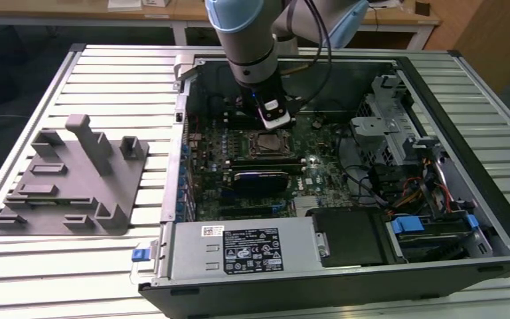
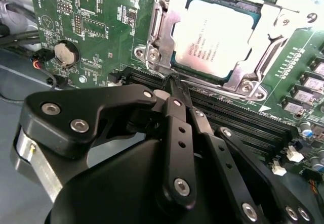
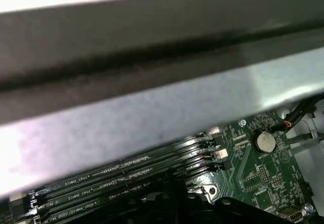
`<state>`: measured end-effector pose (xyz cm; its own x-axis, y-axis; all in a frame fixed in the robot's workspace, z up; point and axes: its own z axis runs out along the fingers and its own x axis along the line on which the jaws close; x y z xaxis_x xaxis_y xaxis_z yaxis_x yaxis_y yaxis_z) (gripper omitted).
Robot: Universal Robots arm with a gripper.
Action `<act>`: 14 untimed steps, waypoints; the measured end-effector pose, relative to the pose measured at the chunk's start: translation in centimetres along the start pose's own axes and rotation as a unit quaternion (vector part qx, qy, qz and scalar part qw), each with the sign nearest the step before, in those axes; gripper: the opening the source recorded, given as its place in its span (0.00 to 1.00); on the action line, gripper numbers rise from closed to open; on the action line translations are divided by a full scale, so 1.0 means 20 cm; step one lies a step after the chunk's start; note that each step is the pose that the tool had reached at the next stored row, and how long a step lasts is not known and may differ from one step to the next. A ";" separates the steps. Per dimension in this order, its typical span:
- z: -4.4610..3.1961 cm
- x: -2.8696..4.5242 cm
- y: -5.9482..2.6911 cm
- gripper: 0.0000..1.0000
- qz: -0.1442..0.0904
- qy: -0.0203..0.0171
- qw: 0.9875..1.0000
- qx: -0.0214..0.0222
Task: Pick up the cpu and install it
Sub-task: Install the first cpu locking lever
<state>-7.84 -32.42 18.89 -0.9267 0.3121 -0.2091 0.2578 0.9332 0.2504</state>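
The cpu (image 2: 217,42) lies seated in the socket (image 2: 161,37) on the motherboard (image 2: 81,27) inside the open case (image 1: 432,219). The gripper (image 2: 172,80) hangs just above the socket's edge, fingers pressed together and holding nothing. A grey fixture (image 1: 69,179) sits on the table (image 1: 24,100), at the exterior view's left.

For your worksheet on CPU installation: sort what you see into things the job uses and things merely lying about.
Belongs to the job:
cpu, seated in its socket
pincer, shut, beside the socket

Lying about:
grey fixture block
coin battery
memory slots
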 end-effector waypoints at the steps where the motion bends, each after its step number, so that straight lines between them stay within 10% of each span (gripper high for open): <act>1: 0.002 0.000 -0.001 0.11 0.000 0.000 1.000 0.000; 14: 0.005 -0.001 -0.008 0.11 0.002 0.002 1.000 -0.008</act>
<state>-7.84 -32.57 18.75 -0.9265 0.3157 -0.2046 0.2578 0.9289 0.2658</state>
